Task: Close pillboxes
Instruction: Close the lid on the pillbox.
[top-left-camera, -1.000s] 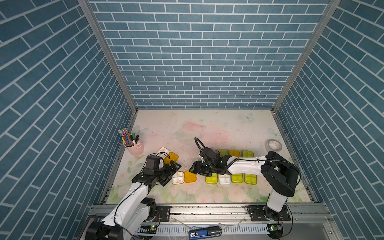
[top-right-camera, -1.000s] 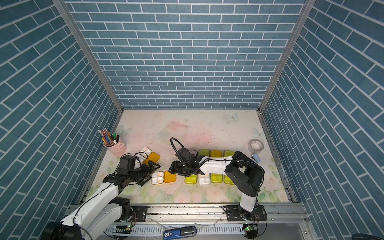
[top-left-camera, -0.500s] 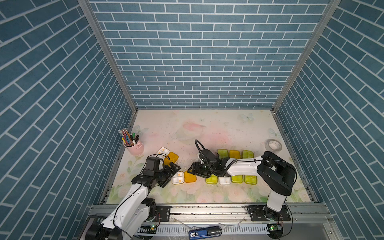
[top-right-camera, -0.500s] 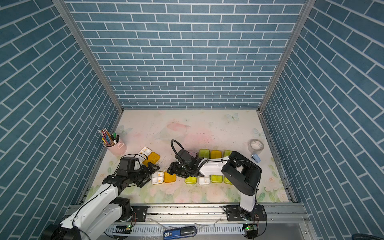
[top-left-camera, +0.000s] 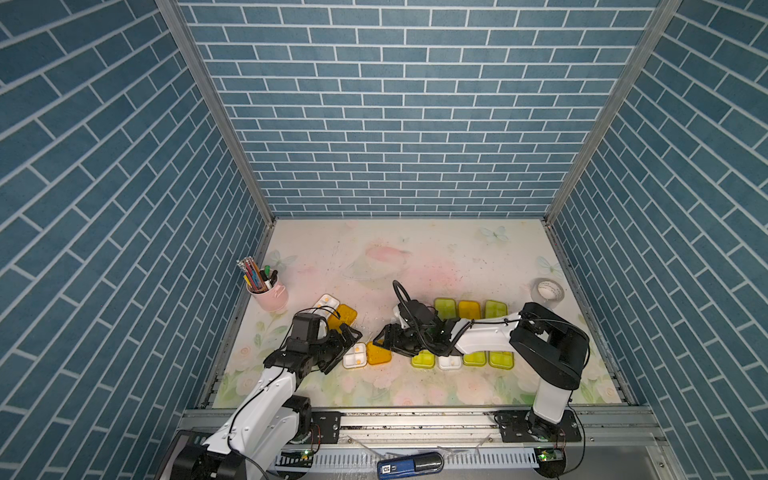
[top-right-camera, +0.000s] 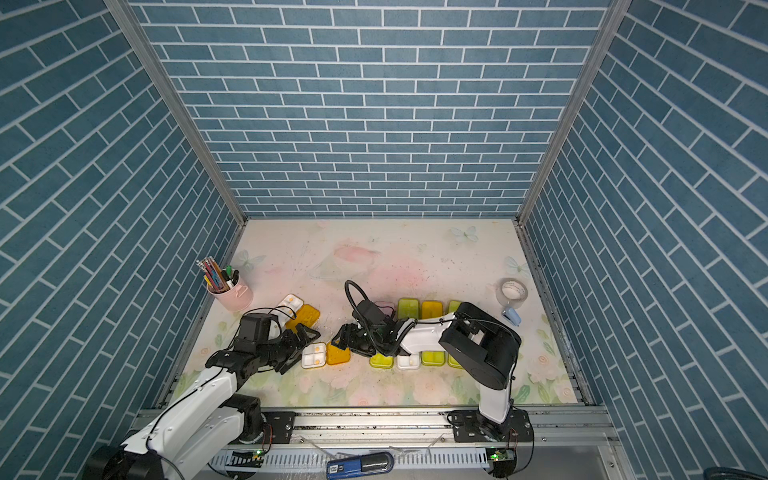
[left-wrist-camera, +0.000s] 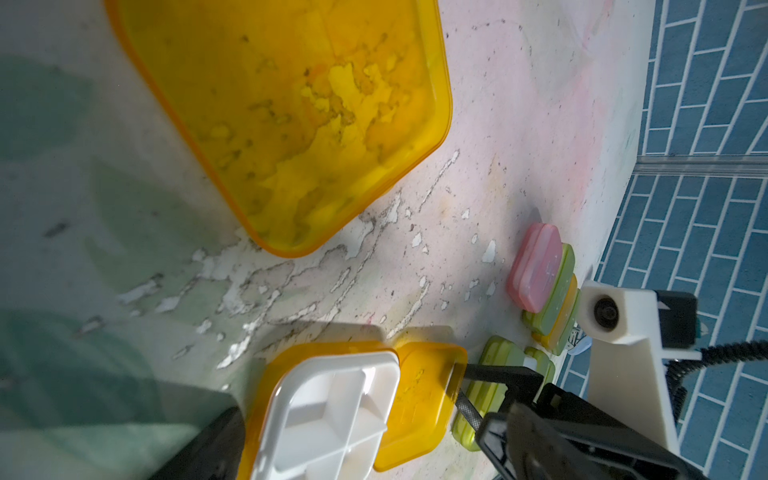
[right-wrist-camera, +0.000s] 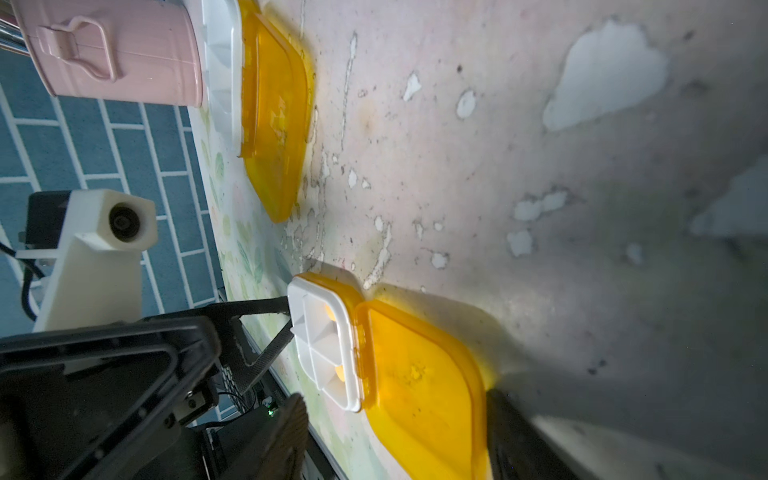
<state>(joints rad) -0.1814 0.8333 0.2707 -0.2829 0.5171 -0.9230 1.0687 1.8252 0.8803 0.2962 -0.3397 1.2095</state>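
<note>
Open pillbox (top-left-camera: 365, 355) btw left pincer (top-left-camera: 343, 347) & right pincer (top-left-camera: 380, 343) — cup (top-left-camera: 268, 295) behind-left, tape (top-left-camera: 547, 289) far right.

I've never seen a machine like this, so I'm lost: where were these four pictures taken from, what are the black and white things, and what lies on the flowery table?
They are two robot arms, the left arm and the right arm, each ending in a two-fingered tool. Two pictures look down from overhead, like a pair of eyes; the other two come from a camera on each wrist. On the table lie small pillboxes: closed pillboxes in two rows, and two open ones with white trays and orange lids. A pink pen cup and a tape roll stand aside. The left tool is at the white tray of the nearer open pillbox, the right tool at its orange lid. Both tools are open; the box lies flat.
</note>
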